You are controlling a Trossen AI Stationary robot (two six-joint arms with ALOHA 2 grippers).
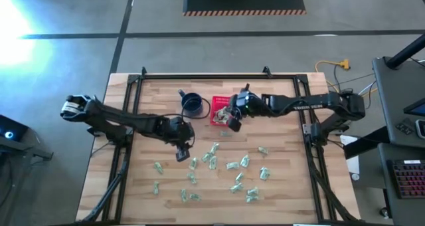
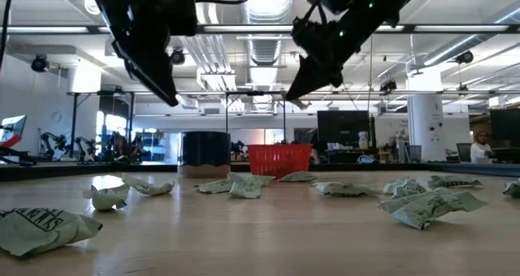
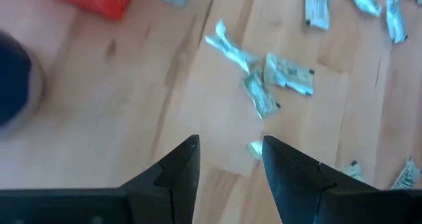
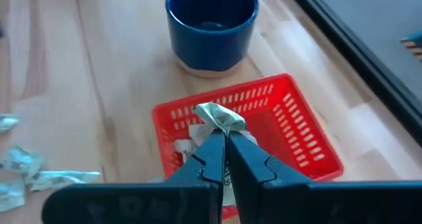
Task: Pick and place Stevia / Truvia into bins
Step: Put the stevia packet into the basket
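Note:
Many pale green-and-white sachets (image 1: 232, 166) lie scattered on the near half of the wooden table. The red basket (image 1: 219, 113) stands at the far middle with a few sachets inside (image 4: 188, 145). My right gripper (image 4: 223, 140) hovers over the basket's near side, shut on one crumpled sachet (image 4: 219, 116). My left gripper (image 3: 229, 148) hangs open above bare wood left of the pile (image 1: 181, 155), touching nothing. One small sachet (image 3: 256, 148) shows on the table below its tips, and others (image 3: 277, 76) lie just beyond. My right gripper pinches the crumpled sachet by its lower edge (image 4: 223, 126) between its two fingertips. The fingers slant down from the table's right toward the basket. The sachet sticks out past the tips, lifted clear, above the basket's inside.
A dark blue mug (image 1: 191, 104) stands just left of the basket (image 4: 211, 20). A black frame (image 1: 219, 75) runs along the table's far edge and sides. Bare wood lies at the left between the mug and the pile.

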